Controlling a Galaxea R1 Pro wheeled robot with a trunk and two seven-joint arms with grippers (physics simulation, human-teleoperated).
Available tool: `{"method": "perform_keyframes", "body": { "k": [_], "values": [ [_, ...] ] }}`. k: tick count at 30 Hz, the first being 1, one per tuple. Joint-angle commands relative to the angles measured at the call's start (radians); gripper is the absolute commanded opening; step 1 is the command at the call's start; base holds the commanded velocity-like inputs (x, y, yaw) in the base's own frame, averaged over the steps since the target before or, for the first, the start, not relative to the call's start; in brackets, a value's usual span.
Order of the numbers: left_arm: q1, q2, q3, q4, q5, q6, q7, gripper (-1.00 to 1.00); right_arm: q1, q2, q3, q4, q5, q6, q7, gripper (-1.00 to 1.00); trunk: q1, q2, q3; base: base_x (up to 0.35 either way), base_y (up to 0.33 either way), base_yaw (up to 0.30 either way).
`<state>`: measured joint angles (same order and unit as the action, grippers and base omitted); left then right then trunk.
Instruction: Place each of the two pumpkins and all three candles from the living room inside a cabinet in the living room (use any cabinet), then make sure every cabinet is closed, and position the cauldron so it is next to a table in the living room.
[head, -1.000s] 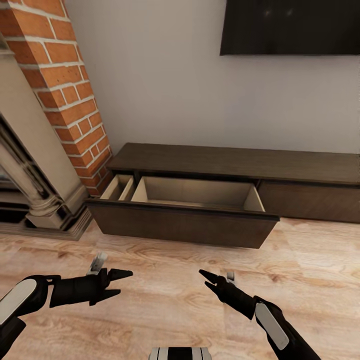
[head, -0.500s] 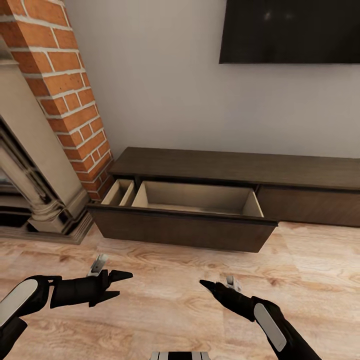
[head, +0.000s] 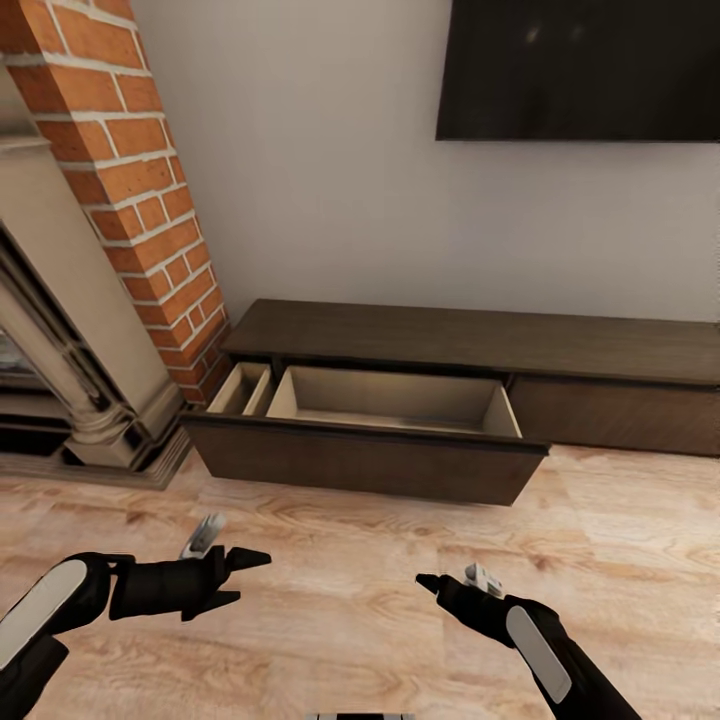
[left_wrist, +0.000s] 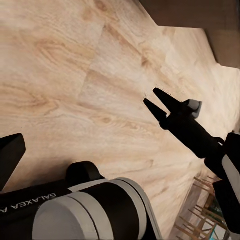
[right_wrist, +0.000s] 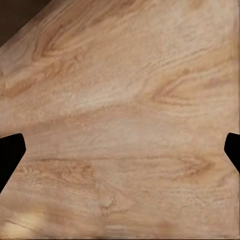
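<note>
Nearest, both arms hang low over the wood floor (head: 330, 590): the left end effector (head: 243, 577) has its fingers spread with nothing between them, as does the right end effector (head: 430, 583). Beyond, the cabinet (head: 480, 345) stands against the wall with its left drawer (head: 365, 460) pulled out, its pale inside bare.

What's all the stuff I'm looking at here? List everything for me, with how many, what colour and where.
cabinet: one, dark brown, long and low against the wall.
open drawer: one, dark front, pale tan inside with nothing visible in it, pulled out at the cabinet's left end.
screen: one, black, on the wall above the cabinet.
brick column: one, red-orange, left of the cabinet.
fireplace surround: one, cream, far left.
wall: one, pale grey.
floor: light wood planks.
left pincer: one, black, open, over the floor.
right pincer: one, black, open, over the floor.
</note>
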<state>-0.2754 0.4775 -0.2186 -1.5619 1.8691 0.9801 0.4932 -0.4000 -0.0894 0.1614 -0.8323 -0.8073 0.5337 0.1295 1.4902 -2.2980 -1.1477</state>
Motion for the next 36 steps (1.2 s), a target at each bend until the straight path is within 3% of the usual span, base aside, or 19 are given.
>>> {"method": "perform_keyframes", "body": {
  "k": [1,3,8,12,18,31,36],
  "values": [
    [-0.001,-0.005,-0.001,-0.001,0.010,-0.001,0.015,1.00,0.000,-0.001,0.006,-0.001,0.000,0.003,0.001,1.00,-0.005,0.007,0.002,-0.259,0.000,0.000],
    [-0.001,-0.010,-0.001,-0.001,0.010,-0.001,0.017,1.00,0.000,-0.001,0.016,-0.001,0.000,0.003,0.001,1.00,-0.012,0.021,0.009,-0.218,0.000,0.000],
    [-0.002,-0.024,-0.002,-0.001,0.009,-0.001,0.022,1.00,0.000,-0.001,0.112,-0.001,-0.001,-0.029,0.007,1.00,-0.031,0.056,0.024,-0.052,0.000,0.000],
    [-0.002,-0.025,-0.002,-0.001,0.009,-0.001,0.023,1.00,0.000,-0.001,0.138,-0.001,-0.001,-0.043,0.008,1.00,-0.047,0.084,0.037,-0.008,0.000,0.000],
    [-0.002,-0.026,-0.001,0.000,0.009,-0.001,0.046,1.00,0.000,0.000,0.156,-0.001,-0.001,-0.055,0.010,1.00,-0.070,0.126,0.056,-0.001,0.000,0.000],
    [-0.004,-0.043,0.001,0.000,0.009,-0.001,0.086,1.00,0.000,0.000,0.159,0.001,-0.001,-0.084,0.010,1.00,-0.120,0.217,0.096,0.000,0.000,0.000],
    [-0.004,-0.044,0.003,0.000,0.010,-0.001,0.145,1.00,0.000,0.000,0.159,0.001,-0.001,-0.097,0.010,1.00,-0.139,0.252,0.112,0.000,0.000,0.000]
  ]
}}
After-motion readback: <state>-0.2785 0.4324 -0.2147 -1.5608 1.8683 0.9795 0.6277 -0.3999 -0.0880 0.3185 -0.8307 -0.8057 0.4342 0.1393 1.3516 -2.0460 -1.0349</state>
